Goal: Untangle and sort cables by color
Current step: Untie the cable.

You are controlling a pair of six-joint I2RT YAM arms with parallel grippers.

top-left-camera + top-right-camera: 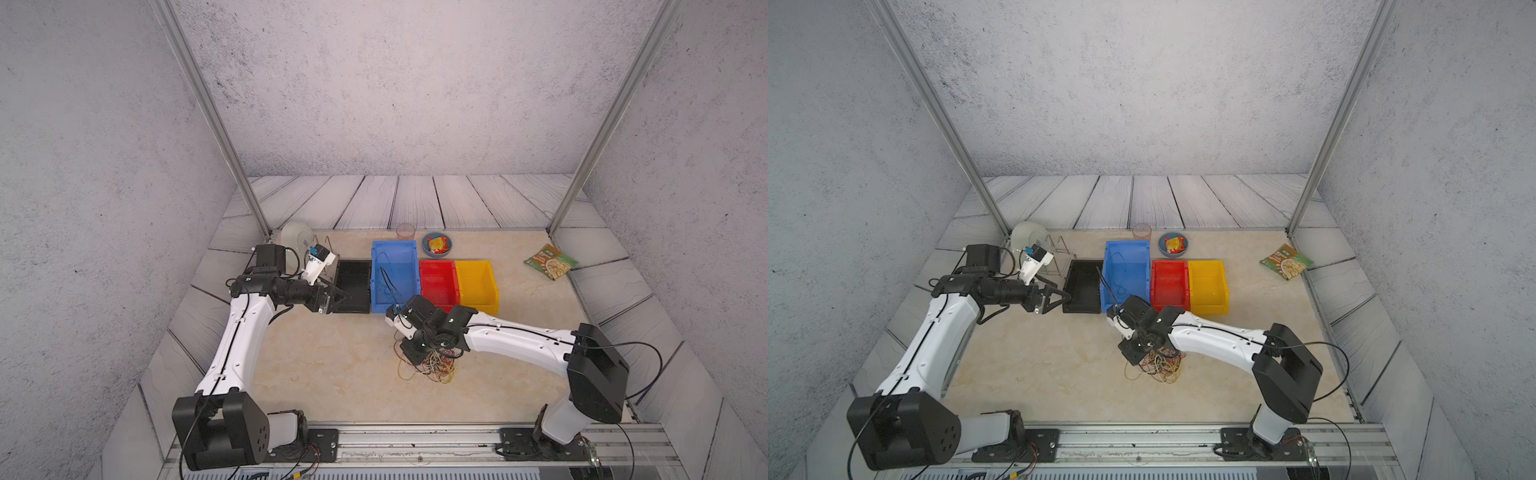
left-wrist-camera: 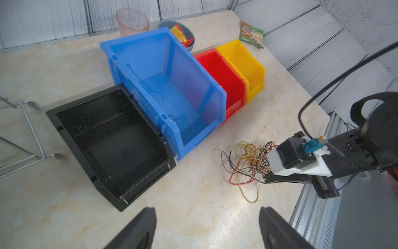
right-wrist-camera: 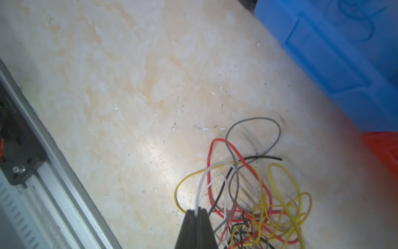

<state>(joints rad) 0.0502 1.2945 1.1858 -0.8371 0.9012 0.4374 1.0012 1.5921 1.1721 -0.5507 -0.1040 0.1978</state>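
The cables [image 1: 432, 368] [image 1: 1163, 366] lie in a tangled heap of yellow, red, black, grey and white strands on the table in front of the red bin [image 1: 436, 264]. My right gripper [image 3: 198, 210] [image 1: 410, 357] is down at the heap's near-left edge, shut on a white cable [image 3: 206, 172] that loops up from between its tips. One thin blue cable [image 2: 150, 88] lies inside the blue bin [image 1: 394, 246]. My left gripper [image 2: 207, 210] [image 1: 345, 297] hovers open and holding nothing at the near end of the black bin [image 1: 353, 264].
The black, blue, red and yellow bins [image 1: 473, 264] stand side by side mid-table. Behind them are a pink cup [image 1: 406, 230] and a bowl of packets [image 1: 438, 243]. A noodle packet [image 1: 550, 262] lies at the far right, a wire rack [image 1: 324, 249] with a plate [image 1: 296, 237] at the far left.
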